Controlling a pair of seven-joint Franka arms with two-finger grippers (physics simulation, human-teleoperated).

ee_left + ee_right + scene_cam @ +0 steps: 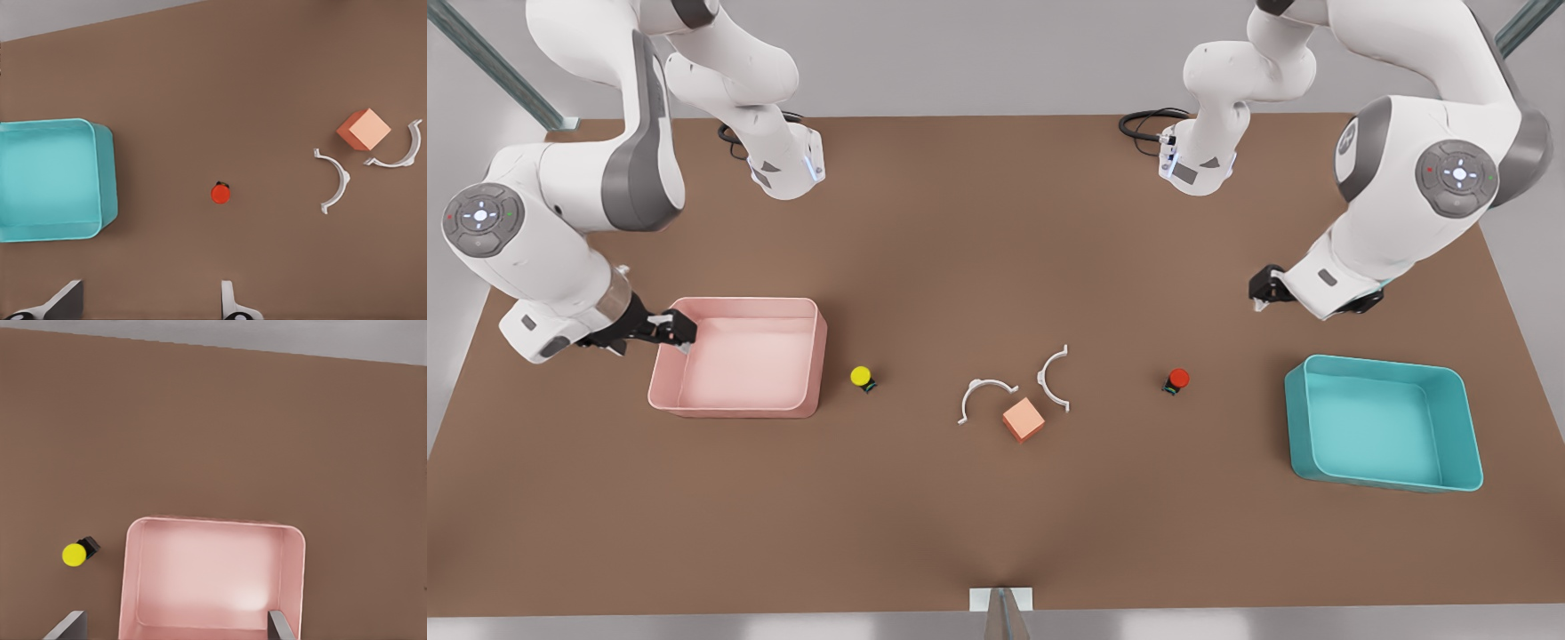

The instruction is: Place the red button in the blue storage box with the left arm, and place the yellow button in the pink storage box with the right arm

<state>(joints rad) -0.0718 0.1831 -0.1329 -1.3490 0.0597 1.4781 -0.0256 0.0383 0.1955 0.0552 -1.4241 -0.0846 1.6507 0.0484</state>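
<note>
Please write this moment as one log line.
left gripper open, empty | right gripper open, above pink box | both buttons on table

Red button [1178, 380] nr teal-blue box [1384, 422]; yellow button [862, 377] beside pink box [738, 356].

Salmon cube [1024, 419] between white arcs [982, 396]

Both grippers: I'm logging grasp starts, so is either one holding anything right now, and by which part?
Nothing is held. The left gripper is open above the table; the red button lies apart. The right gripper is open over the pink storage box; the yellow button sits untouched.
</note>
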